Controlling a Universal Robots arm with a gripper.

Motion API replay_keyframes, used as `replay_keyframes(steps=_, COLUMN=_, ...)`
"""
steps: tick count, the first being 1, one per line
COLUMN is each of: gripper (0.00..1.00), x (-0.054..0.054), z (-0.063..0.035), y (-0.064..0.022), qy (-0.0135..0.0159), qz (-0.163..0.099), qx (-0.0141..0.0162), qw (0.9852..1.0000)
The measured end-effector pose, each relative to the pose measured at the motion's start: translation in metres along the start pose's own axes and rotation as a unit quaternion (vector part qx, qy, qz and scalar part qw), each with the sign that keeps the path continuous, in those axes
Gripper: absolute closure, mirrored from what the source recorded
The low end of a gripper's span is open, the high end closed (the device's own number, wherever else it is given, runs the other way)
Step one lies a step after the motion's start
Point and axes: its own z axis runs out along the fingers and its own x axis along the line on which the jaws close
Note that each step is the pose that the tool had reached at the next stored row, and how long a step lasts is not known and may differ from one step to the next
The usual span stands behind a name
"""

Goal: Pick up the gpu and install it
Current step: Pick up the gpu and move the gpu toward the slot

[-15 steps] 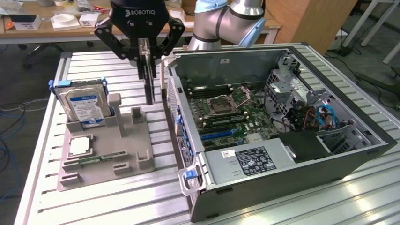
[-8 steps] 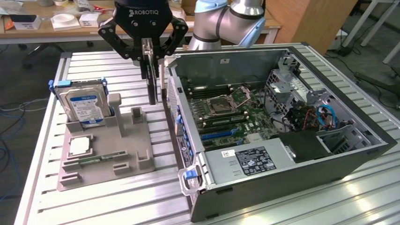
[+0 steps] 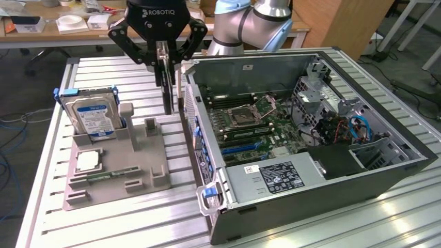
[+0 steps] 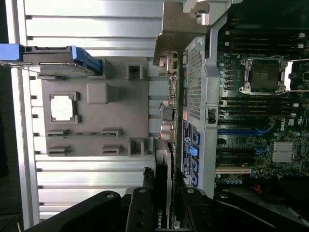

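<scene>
The gripper [image 3: 169, 66] is clamping the gpu [image 3: 168, 95] between narrowly set fingers, and the card is hanging edge-down above the table [image 3: 110, 227], just outside the case [image 3: 289, 212], between its wall on the exterior view's left and the grey fixture [image 3: 148, 165]. In the wrist view the gripper [image 4: 161, 215] is pinching the gpu [image 4: 161, 176] across its broad faces. As I am judging it, the main risk is the card's low edge clipping the top of the case wall while crossing over, since it is hanging below that rim. The pinch is sitting near the middle of the card's length, but a knock could still be twisting or slipping it in the fingers. A tilted card could also be missing its slot on the motherboard [image 3: 255, 129] or jamming its bracket against the far wall. Counting: one gpu, one gripper, one open case, one fixture, and on that fixture one hard drive [image 3: 93, 113], one CPU chip [image 3: 90, 161] and one RAM stick [image 3: 103, 176]
</scene>
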Motion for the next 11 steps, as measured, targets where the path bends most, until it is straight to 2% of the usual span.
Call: replay_keyframes(steps=11, gripper=0.73, x=-0.0001, z=-0.0058, y=-0.0003, qy=0.0, qz=0.0, qx=-0.0005, qw=1.0)
